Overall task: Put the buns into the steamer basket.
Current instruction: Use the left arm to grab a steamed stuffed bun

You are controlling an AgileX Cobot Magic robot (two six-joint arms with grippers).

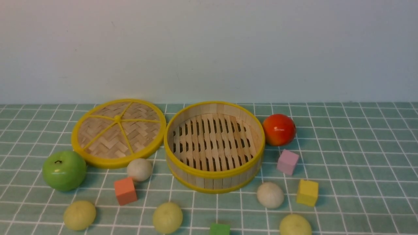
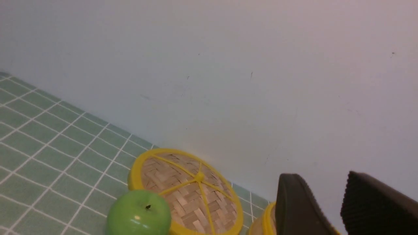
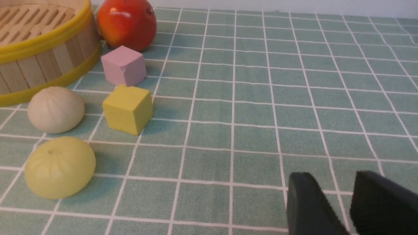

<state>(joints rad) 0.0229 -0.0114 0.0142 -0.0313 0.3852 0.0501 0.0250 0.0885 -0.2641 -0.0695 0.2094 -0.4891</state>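
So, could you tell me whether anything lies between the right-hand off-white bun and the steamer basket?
Nothing visible does. The off-white bun lies near the basket, only bare tablecloth between; the pink cube and yellow cube sit to its right.

Steamer basket (image 1: 214,178): pale bamboo slats, matt; yellow rims. Lid (image 1: 119,132): woven bamboo. Green apple (image 1: 64,170), red-orange fruit (image 1: 279,129): glossy, smooth. Buns (image 1: 270,195): matt, faintly pleated. Cubes (image 1: 307,192): matt, grainy. Table cover (image 1: 359,147): matt, cloth-like.

Green tiled tablecloth (image 1: 359,147): steamer basket (image 1: 214,174), lid (image 1: 119,132), five buns (image 1: 270,195), apple (image 1: 64,170), red fruit (image 1: 279,129), four blocks (image 1: 287,162).
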